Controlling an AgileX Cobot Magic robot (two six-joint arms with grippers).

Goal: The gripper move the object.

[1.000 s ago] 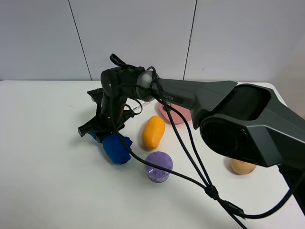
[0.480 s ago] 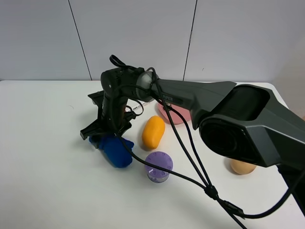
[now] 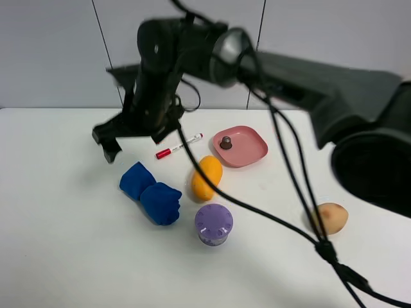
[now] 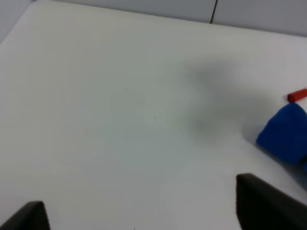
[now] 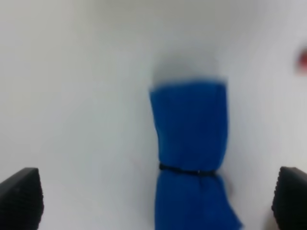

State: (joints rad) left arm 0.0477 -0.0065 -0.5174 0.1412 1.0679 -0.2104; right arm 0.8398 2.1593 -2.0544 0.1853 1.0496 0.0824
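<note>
A blue tied cloth bundle point(image 3: 151, 192) lies flat on the white table point(image 3: 58, 244), left of centre. My right gripper point(image 3: 133, 138) has reached across the middle and hangs above the bundle's far end, open and empty. In the right wrist view the bundle point(image 5: 191, 143) lies below, between the spread fingertips point(image 5: 19, 197) of the right gripper point(image 5: 154, 199). My left gripper point(image 4: 144, 215) is open and empty over bare table. The bundle's edge point(image 4: 287, 132) shows in the left wrist view. The left arm is out of the exterior view.
An orange oval fruit point(image 3: 207, 178) lies right of the bundle, with a purple lidded cup point(image 3: 214, 224) in front. A red marker point(image 3: 178, 146) and a pink plate point(image 3: 247, 154) holding a small brown piece point(image 3: 225, 142) lie behind. A tan potato point(image 3: 331, 218) sits at the right.
My right gripper has let go of the blue bundle and risen well above it. The bundle now rests on the table, slightly shifted.
</note>
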